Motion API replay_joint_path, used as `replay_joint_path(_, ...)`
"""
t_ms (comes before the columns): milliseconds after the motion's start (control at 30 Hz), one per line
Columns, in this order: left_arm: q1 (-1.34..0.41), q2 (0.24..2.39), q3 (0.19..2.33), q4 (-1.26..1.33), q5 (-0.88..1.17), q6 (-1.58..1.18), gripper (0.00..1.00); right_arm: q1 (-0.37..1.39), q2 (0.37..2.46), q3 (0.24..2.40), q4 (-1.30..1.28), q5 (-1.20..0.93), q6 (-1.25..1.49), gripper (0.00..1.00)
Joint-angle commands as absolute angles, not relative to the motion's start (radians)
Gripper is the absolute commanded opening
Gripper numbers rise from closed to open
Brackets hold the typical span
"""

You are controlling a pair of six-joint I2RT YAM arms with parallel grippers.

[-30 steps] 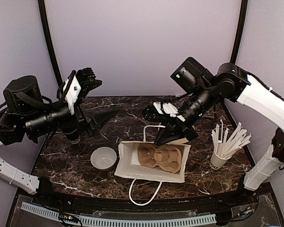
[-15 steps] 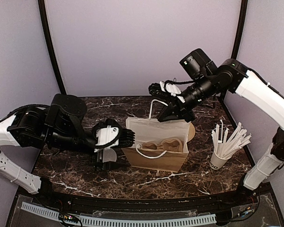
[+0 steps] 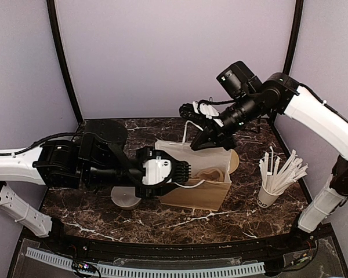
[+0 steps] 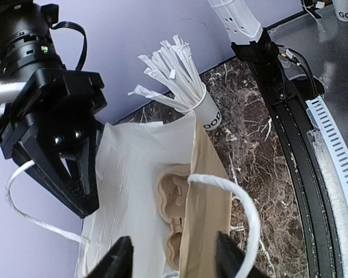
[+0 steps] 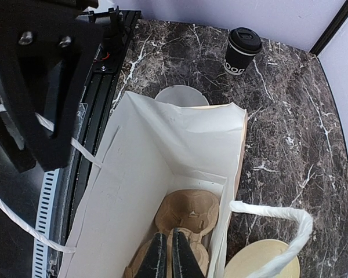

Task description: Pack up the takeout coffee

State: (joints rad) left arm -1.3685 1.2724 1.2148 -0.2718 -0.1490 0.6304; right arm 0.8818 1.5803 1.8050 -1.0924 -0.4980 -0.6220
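Note:
The takeout coffee [image 5: 242, 51], a black cup with its black lid on, stands on the marble past the bag; the left arm hides it in the top view. The paper bag [image 3: 197, 194] stands upright and open, with a pulp cup carrier [image 5: 191, 217] on its floor. My left gripper [image 4: 174, 240] is open, its fingers on either side of the bag's near wall [image 4: 203, 202], and the near handle [image 4: 243, 208] loops past one finger. My right gripper [image 5: 168, 243] is shut above the bag's mouth with nothing visible between its fingers. The far handle [image 5: 278, 213] hangs beside it.
A white cup of wrapped straws [image 3: 269, 194] stands right of the bag. A wide white bowl [image 3: 126, 200] sits left of the bag, under my left arm. A tan round disc [image 5: 267, 260] lies behind the bag. A slotted rail [image 3: 162, 269] runs along the near edge.
The bag has gone from tilting toward the near edge to standing upright under my right gripper. My left arm has swung from the back left to the bag's near wall, and its jaws have narrowed.

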Motion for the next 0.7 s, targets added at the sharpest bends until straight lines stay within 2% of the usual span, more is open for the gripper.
replay_joint_path(0, -1.36, 1.29, 1.284, -0.183, -0.088, 0.697, 0.12, 0.865, 1.584, 1.855, -1.055, -0.509, -0.608, 0.02)
replay_joint_path(67, -1.358, 1.334, 1.353, -0.227, -0.118, 0.715, 0.01, 0.854, 1.591, 1.894, -1.046, -0.498, -0.599, 0.0)
replay_joint_path(100, -1.358, 1.343, 1.399, -0.237, -0.129, 0.733, 0.0, 0.849, 1.593, 1.916, -1.033, -0.485, -0.591, 0.0)
replay_joint_path(300, -1.35, 1.399, 1.585, -0.215, -0.234, 0.849, 0.0, 0.82, 1.596, 2.068, -0.853, -0.387, -0.52, 0.0)
replay_joint_path(467, -1.349, 1.458, 1.756, -0.268, -0.229, 0.901, 0.0, 0.818, 1.631, 2.212, -0.84, -0.38, -0.507, 0.0)
replay_joint_path(667, -1.349, 1.496, 1.826, -0.311, -0.246, 0.933, 0.0, 0.818, 1.637, 2.219, -0.83, -0.343, -0.52, 0.0)
